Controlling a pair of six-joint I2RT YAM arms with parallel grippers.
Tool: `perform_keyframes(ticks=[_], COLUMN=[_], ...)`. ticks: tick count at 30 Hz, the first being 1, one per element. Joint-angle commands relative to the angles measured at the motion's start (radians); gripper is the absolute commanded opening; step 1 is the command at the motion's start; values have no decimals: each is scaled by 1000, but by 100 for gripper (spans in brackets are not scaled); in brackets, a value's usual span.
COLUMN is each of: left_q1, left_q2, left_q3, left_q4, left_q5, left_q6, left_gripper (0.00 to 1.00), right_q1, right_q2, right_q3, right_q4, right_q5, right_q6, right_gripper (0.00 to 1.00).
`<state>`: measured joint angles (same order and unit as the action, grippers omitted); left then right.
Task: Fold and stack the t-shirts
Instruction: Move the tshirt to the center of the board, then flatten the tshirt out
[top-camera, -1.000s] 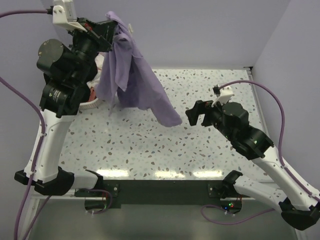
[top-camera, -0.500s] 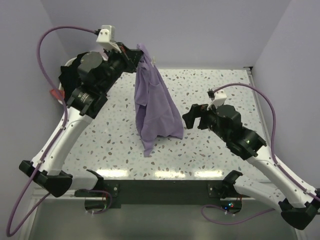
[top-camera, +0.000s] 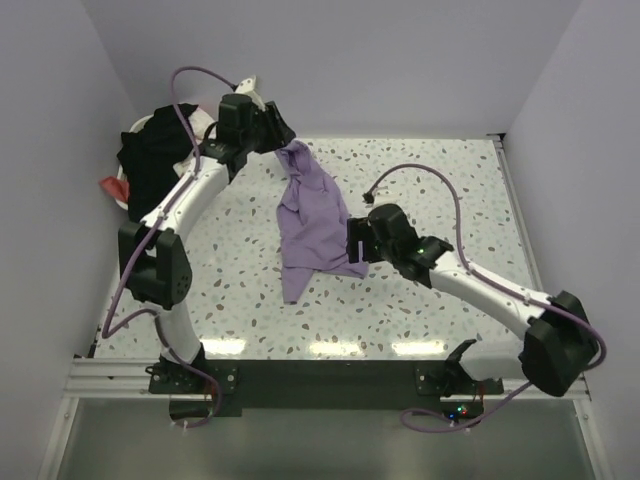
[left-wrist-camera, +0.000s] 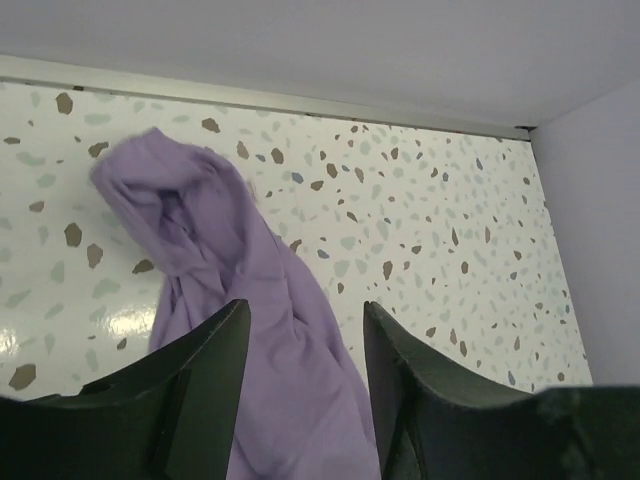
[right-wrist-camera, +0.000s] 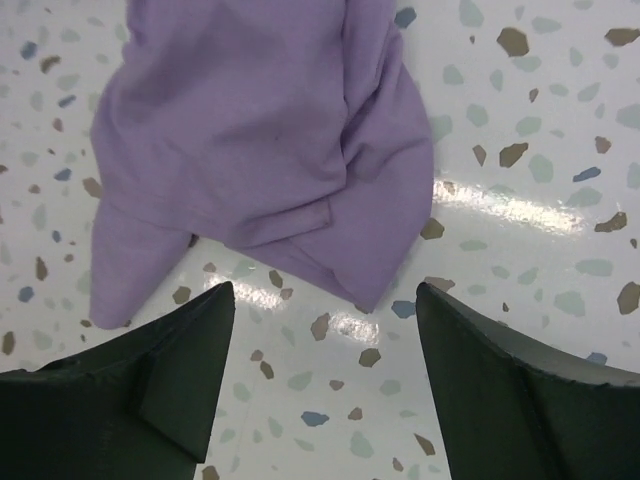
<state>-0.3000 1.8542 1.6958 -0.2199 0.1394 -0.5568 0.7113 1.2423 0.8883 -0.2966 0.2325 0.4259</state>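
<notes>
- Far left, well behind the left fingers: black garments (top-camera: 150, 165) heaped in a white basket (top-camera: 134, 128).
- Left arm arched toward the far edge; left gripper (top-camera: 287, 137) spread apart, gripping nothing.
- Just ahead of those fingers, lavender t-shirt (top-camera: 312, 225) crumpled on the speckled table (top-camera: 450, 180) — pale lilac walls (top-camera: 400, 60) around.
- Right arm stretched low; right gripper (top-camera: 357, 247) splayed, empty, shirt hem just beyond its fingertips.

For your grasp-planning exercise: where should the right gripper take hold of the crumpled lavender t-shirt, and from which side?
Probably the near right corner of the lavender t-shirt, from above: its hem lies doubled at the heap's edge beside bare table, and the right gripper hangs open over it.
</notes>
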Motion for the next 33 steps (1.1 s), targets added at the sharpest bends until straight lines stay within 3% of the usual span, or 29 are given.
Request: perform_keyframes(ticks=[1, 4, 8, 13, 22, 33], left_q1=[-5, -7, -28, -131, -327, -456], left_q2=[-185, -339, -545, -746, -750, -549], left_q3=[-25, -230, -624, -977, -1219, -1179], left_q4=[13, 17, 57, 100, 195, 248], left_q5=[-26, -113, -199, -297, -331, -395], left_q6=[-47, -109, -190, -282, -356, -336], left_gripper=[55, 56, 52, 47, 51, 57], right_q1=[2, 2, 2, 2, 2, 1], right_q2=[112, 190, 279, 394, 488, 491], right_q3=[63, 77, 89, 112, 167, 167], right_q4=[97, 119, 155, 231, 263, 231], right_q5=[-25, -16, -38, -104, -84, 16], right_q6=[-12, -1, 14, 50, 56, 57], right_gripper=[74, 73, 69, 63, 65, 67])
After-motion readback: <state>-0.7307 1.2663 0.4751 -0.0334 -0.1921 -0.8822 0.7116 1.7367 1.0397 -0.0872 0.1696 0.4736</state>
